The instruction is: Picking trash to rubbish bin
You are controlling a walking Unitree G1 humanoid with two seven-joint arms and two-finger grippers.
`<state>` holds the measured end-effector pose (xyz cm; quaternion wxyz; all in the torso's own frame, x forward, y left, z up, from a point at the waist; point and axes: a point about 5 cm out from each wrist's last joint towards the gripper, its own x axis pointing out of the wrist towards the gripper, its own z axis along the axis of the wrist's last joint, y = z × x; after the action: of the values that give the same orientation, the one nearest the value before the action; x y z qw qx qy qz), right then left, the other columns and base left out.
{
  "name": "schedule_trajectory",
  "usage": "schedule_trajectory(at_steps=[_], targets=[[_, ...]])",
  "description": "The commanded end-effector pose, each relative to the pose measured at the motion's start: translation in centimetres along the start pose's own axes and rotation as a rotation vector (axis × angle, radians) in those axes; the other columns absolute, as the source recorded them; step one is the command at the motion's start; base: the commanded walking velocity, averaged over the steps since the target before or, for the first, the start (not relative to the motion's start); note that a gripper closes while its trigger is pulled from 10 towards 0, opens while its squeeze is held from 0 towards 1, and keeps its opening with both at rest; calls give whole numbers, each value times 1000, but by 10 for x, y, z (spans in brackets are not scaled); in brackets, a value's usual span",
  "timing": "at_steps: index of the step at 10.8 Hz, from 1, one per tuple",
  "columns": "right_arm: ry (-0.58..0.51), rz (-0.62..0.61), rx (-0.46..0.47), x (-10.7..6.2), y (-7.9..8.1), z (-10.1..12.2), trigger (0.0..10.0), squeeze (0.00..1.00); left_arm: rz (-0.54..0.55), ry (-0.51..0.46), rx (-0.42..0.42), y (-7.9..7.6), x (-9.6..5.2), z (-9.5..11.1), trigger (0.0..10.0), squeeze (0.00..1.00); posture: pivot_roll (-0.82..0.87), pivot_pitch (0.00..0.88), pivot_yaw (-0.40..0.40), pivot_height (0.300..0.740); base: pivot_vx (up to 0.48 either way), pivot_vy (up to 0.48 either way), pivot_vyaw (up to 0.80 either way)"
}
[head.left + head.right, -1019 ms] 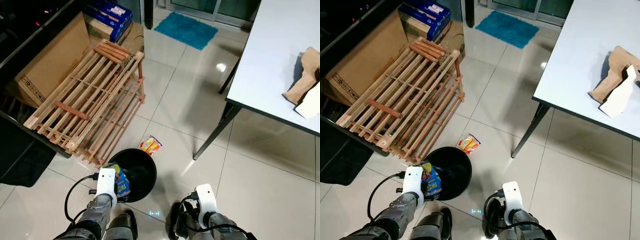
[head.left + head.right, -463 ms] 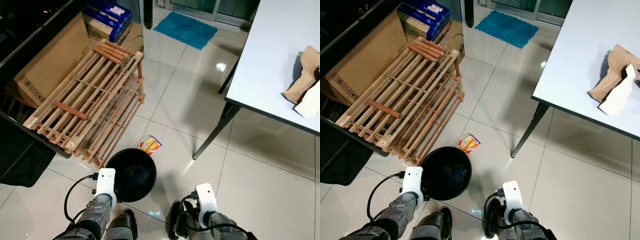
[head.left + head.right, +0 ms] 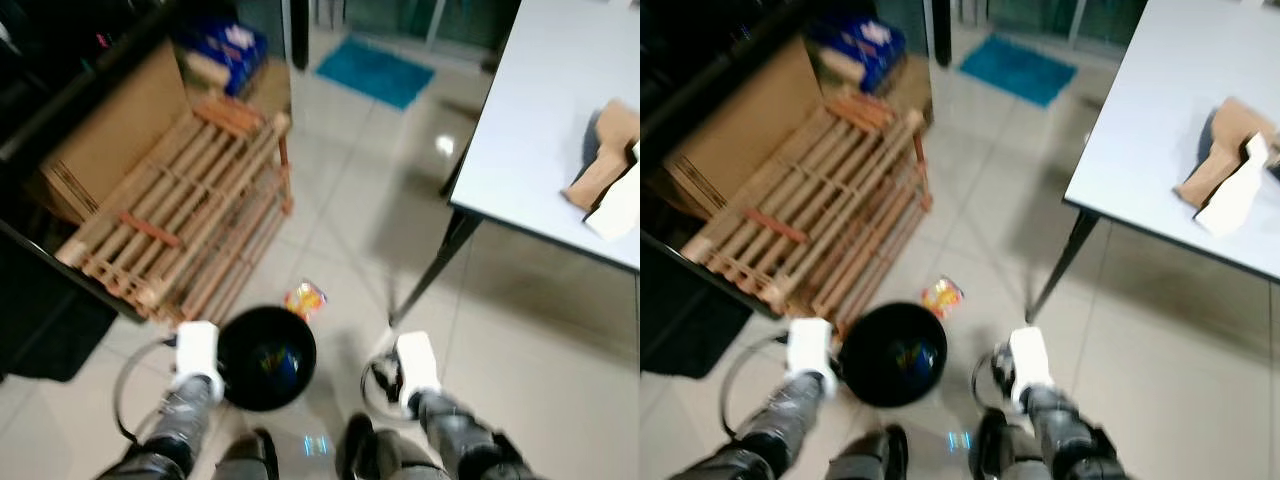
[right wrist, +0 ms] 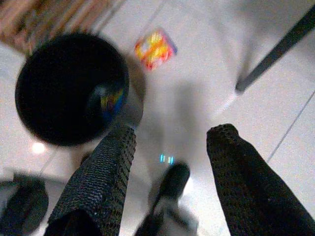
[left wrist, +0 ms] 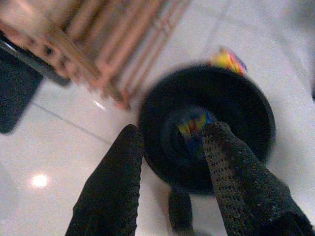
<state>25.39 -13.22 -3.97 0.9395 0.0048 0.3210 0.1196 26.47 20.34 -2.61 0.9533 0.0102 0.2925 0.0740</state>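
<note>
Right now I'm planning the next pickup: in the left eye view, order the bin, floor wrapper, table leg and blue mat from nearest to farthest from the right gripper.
1. Table leg, just ahead of the right gripper; the bin, to its left, is too close to call.
2. Floor wrapper, beyond the bin's far rim.
3. Blue mat, far ahead near the doorway.

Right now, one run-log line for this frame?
bin: blue wrapper inside | yellow-red wrapper on floor beside bin | left gripper: fingers open over bin | right gripper: fingers open, empty | head view blurred
</note>
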Motion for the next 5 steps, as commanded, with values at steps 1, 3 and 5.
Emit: schedule_trajectory(at_steps=[1, 3, 5], targets=[[-5, -22, 31, -1, -3, -2, 10000, 0, 19, -20, -20, 4, 0, 3, 10000, 0, 22, 54, 9, 740, 0, 0, 0], [-70, -69, 44, 0, -14, 14, 10000, 0, 39, -77, -19, 9, 5, 22, 10000, 0, 16, 0, 16, 740, 0, 0, 0], [-105, -113, 73, -1, -23, 20, 10000, 0, 44, -99, -27, 8, 7, 30, 10000, 0, 11, 0, 20, 740, 0, 0, 0]])
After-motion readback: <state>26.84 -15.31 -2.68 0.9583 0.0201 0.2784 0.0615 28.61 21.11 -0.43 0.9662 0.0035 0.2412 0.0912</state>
